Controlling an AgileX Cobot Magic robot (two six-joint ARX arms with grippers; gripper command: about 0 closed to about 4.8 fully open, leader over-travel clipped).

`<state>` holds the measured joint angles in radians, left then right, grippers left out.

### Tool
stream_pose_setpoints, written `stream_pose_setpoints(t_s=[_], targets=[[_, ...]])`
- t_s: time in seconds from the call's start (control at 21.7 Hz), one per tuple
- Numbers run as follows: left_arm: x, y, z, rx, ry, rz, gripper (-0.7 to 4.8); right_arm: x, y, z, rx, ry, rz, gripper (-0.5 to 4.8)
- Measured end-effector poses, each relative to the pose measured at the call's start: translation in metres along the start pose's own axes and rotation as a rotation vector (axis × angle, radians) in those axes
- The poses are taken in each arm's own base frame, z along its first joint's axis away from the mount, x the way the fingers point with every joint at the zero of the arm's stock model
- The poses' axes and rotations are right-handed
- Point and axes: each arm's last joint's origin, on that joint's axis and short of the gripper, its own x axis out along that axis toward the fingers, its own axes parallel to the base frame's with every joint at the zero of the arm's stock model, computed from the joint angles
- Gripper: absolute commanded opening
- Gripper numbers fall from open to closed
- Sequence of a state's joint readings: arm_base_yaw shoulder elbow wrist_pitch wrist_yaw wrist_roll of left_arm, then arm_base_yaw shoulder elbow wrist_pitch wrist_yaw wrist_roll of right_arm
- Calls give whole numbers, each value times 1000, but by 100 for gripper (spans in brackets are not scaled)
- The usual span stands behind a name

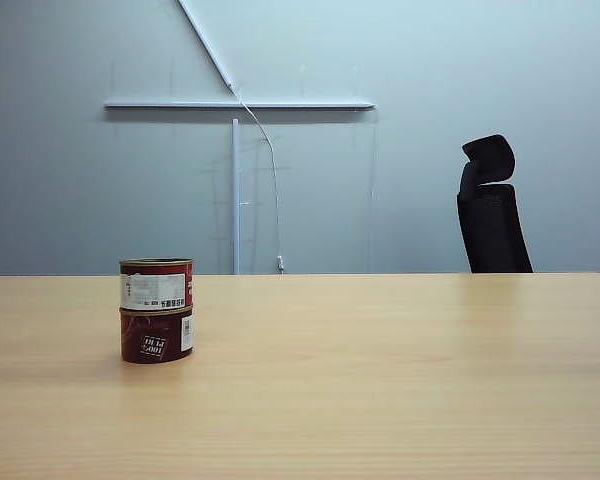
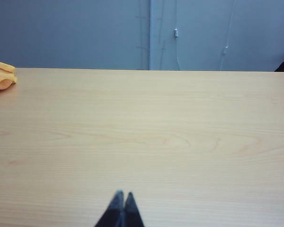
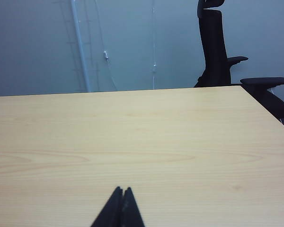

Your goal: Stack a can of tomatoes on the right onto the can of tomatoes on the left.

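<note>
Exterior view: we count two tomato cans, one stacked squarely on the other, and no arm in sight here. We count one black office chair [image 1: 492, 205] behind the far right of the table [image 1: 380, 380]. In the wrist views we count two grippers, one per arm, and one orange object [image 2: 2, 75] at the far edge of the table in the left wrist view; we cannot tell what it is.

The table is a light wood-grain top with little else on it. Behind it we see a pale grey wall with a white horizontal rail [image 1: 238, 104], a white vertical strip under it and a thin white cable [image 1: 270, 160] hanging down.

The stack stands upright on the left part of the table. The upper can [image 1: 156, 284] has a dark red body, a wide white label with small print and a barcode, and a metal rim on top. The lower can [image 1: 157, 336] is darker red with a small white logo and a white side panel, resting directly on the wood.

We see the left gripper [image 2: 120, 198] low over bare table, its two dark fingertips pressed together and holding nothing. The right gripper [image 3: 121, 194] looks the same: tips closed against each other, empty, over bare wood, with the chair beyond the table's far corner.
</note>
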<state>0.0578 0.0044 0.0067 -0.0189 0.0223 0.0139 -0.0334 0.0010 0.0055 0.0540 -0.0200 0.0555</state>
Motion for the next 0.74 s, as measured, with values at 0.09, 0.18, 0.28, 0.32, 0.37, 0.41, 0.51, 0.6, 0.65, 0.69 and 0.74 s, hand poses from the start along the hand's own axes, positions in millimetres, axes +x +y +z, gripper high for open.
stream_pose_setpoints(t_s=[0.09,0.18,0.28,0.32,0.37,0.41,0.51,0.6,0.65,0.69,0.74], targets=[[0,0,0,0,0,0,-2,0,0,0,0,1,0,-4],[0,0,0,0,0,0,-2,0,0,0,0,1,0,-4],[0,0,0,0,0,0,-2,0,0,0,0,2,0,-4],[0,0,0,0,0,0,-2,0,0,0,0,4,0,-4],[0,0,0,0,0,0,-2,0,0,-1,0,8,0,-4],[0,0,0,0,0,0,-2,0,0,-2,0,16,-1,-4],[0,0,0,0,0,0,-2,0,0,-3,0,26,-1,-4],[0,0,0,0,0,0,-2,0,0,-3,0,30,-1,-4],[0,0,0,0,0,0,-2,0,0,-3,0,30,-1,-4],[0,0,0,0,0,0,-2,0,0,-3,0,30,-1,-4],[0,0,0,0,0,0,-2,0,0,-3,0,29,-1,-4]])
